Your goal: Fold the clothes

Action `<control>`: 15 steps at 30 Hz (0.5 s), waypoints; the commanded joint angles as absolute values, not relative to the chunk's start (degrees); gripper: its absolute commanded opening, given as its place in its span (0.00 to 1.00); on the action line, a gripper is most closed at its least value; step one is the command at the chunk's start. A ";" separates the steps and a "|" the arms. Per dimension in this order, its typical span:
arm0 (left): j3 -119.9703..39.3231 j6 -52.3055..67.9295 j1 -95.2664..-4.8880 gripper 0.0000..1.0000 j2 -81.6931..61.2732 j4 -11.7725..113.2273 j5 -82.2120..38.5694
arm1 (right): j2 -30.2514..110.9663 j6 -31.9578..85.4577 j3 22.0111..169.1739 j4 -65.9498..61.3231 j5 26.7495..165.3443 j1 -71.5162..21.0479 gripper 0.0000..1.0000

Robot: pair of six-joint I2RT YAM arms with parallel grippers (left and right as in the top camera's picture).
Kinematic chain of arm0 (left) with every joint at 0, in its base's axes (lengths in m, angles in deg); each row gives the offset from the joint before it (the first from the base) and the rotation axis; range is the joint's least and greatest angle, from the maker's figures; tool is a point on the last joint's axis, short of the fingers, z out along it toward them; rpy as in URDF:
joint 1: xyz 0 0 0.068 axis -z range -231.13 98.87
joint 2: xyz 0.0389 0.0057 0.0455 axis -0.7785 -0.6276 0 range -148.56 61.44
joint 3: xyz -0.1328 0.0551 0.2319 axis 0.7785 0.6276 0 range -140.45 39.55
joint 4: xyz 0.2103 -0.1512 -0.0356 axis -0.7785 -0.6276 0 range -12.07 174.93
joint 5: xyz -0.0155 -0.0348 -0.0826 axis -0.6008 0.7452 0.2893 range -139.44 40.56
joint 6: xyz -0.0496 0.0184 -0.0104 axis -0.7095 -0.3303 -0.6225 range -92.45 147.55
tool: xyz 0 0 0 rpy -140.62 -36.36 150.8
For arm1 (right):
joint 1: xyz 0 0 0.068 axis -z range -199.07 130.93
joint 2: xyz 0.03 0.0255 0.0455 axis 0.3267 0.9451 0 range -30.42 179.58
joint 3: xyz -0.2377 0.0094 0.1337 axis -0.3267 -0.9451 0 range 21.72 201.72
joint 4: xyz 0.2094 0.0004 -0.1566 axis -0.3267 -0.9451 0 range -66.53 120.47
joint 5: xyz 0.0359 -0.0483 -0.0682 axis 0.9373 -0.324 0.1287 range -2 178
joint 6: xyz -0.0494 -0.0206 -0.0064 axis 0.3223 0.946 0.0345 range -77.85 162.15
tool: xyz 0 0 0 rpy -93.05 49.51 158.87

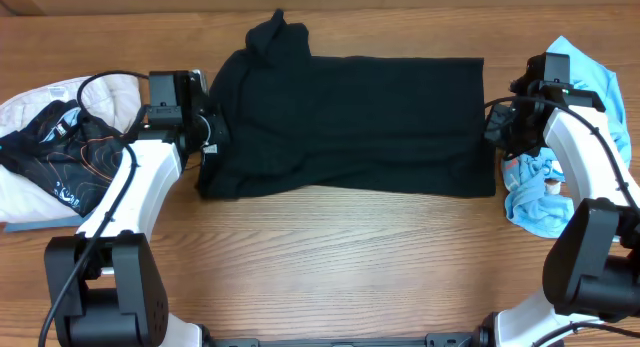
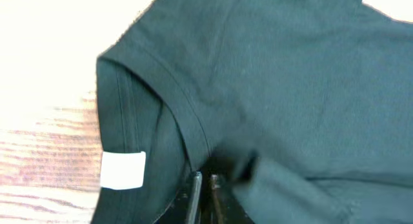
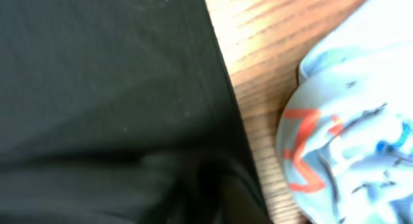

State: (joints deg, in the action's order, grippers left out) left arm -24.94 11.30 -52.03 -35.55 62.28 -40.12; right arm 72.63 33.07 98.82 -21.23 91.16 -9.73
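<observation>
Shirt (image 1: 350, 122): black knit, flat rectangle, stitched collar seam, white tag (image 2: 122, 169).
Left gripper (image 2: 204, 183): slightly open over shirt.
Right gripper (image 1: 496, 127): fingers lost in blurred cloth; grip cannot be told.

The left arm (image 1: 135, 187) and right arm (image 1: 585, 157) are wearing glossy white shells between chunky black joints, thin black cables (image 1: 100, 78) are looping along both, and the left hand (image 1: 210, 137) and right hand (image 1: 498, 127) are showing up plain black.
</observation>
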 commanded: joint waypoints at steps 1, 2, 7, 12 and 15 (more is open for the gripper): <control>-25.05 10.77 -52.67 0.29 -35.84 63.39 -41.97 | 72.59 33.15 98.82 -20.23 90.00 -9.57 0.41; -25.07 10.80 -52.69 0.31 -35.82 63.35 -41.95 | 72.59 33.18 98.82 -19.98 90.00 -9.60 0.49; -25.11 10.82 -52.71 0.40 -35.64 55.57 -39.37 | 72.59 33.18 98.82 -21.51 90.00 -9.60 0.63; -25.09 11.87 -52.71 0.43 -35.64 43.07 -39.55 | 72.59 33.15 98.79 -26.26 90.03 -9.60 0.63; -25.09 13.92 -52.71 0.43 -35.64 38.89 -39.55 | 72.59 33.18 98.79 -27.55 90.05 -9.60 0.63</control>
State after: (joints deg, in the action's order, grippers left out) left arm -24.87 11.32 -52.38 -35.55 40.51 -40.20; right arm 72.63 33.18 98.79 -27.24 90.55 -9.73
